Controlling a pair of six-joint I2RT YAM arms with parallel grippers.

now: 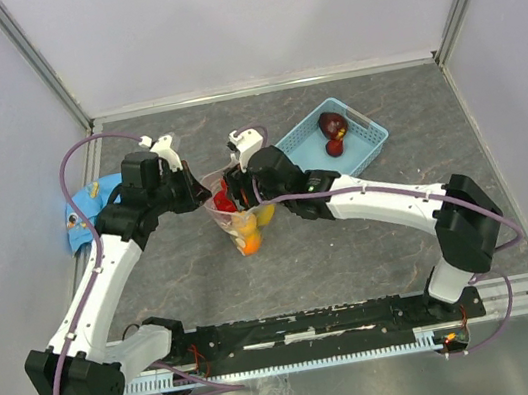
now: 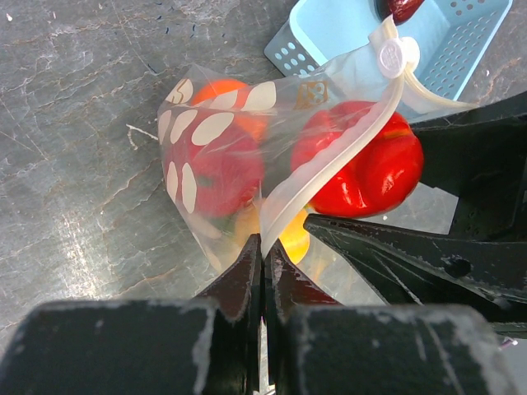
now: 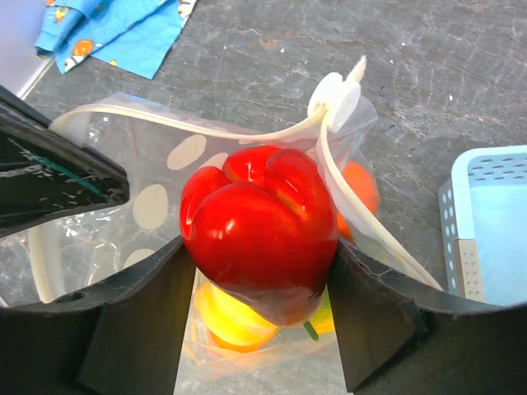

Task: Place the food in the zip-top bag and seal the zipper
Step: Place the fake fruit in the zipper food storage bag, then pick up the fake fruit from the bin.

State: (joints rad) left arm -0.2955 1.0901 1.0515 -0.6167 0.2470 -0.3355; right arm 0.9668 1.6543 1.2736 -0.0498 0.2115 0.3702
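- The clear crinkly plastic zip-top bag [image 2: 214, 156] with white dots is held up above the grey stone-pattern desk [image 1: 353, 243]. It is just beside the light blue plastic basket [image 1: 374, 126], on the basket's side toward the left arm.
- The left tool [image 2: 263, 247] is narrow, its fingertips pressed together on the film of the bag, at the side away from the basket.
- The right tool [image 3: 255, 271] holds a glossy red toy bell pepper [image 3: 255, 214] between its two fingers, at the mouth of the bag.
- The whitish zipper strip [image 2: 354, 123] is not pressed together; its two halves stand apart at the pepper. Its round white slider [image 3: 336, 97] sits at the end toward the basket.
- Inside the bag are an orange toy food [image 2: 222, 90], a red toy food [image 2: 218, 173] and a yellow toy food [image 2: 292, 239].
- In the basket lie a dark maroon toy food [image 1: 333, 123] and a small red piece [image 1: 334, 148].
- A blue patterned cloth [image 1: 92, 201] lies well apart from the basket, beyond the bag.
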